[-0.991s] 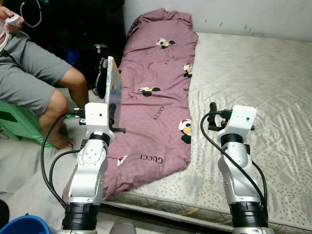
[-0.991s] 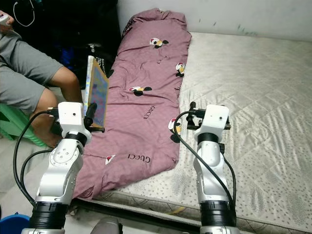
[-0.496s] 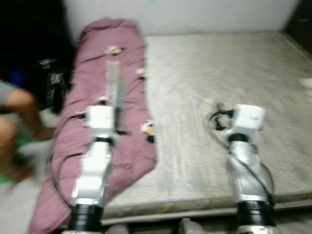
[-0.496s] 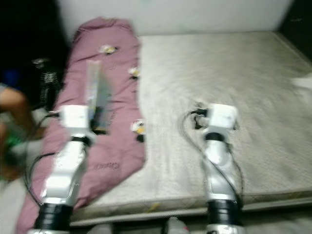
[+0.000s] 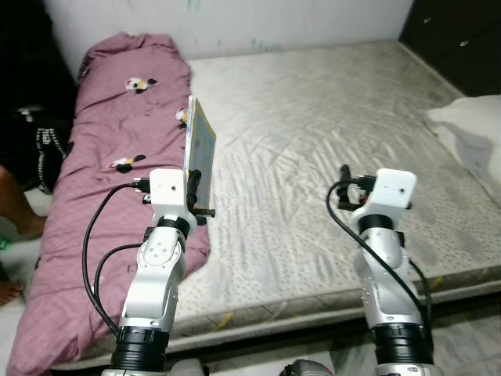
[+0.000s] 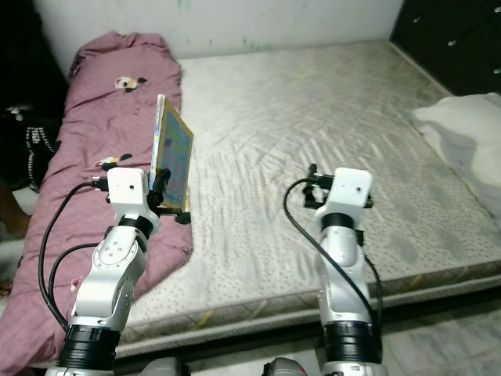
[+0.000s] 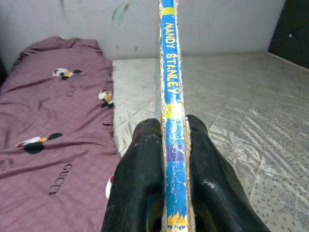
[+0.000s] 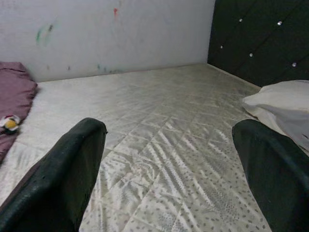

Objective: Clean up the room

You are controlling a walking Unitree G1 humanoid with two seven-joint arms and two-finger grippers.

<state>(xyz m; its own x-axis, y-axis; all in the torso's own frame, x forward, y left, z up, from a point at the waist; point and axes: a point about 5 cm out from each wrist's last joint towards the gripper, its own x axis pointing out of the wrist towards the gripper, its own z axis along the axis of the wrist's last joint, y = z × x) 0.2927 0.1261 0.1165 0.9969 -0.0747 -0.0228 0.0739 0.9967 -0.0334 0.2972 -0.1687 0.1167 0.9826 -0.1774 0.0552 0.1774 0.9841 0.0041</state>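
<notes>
Mattress (image 5: 329, 133) largely bare; purple quilt (image 5: 94, 157) lies along frame left, white pillow (image 5: 470, 129) cut off at right edge. One book (image 5: 200, 145) collected — held upright left of centre, clenched in the left gripper (image 7: 166, 145). Not yet put away. Right gripper (image 8: 169, 159) spread, empty. Destination unseen — book cover illegible.

Quilt (image 5: 86, 180) on mattress (image 5: 329, 157) left side, pillow (image 5: 473, 133) at right
</notes>
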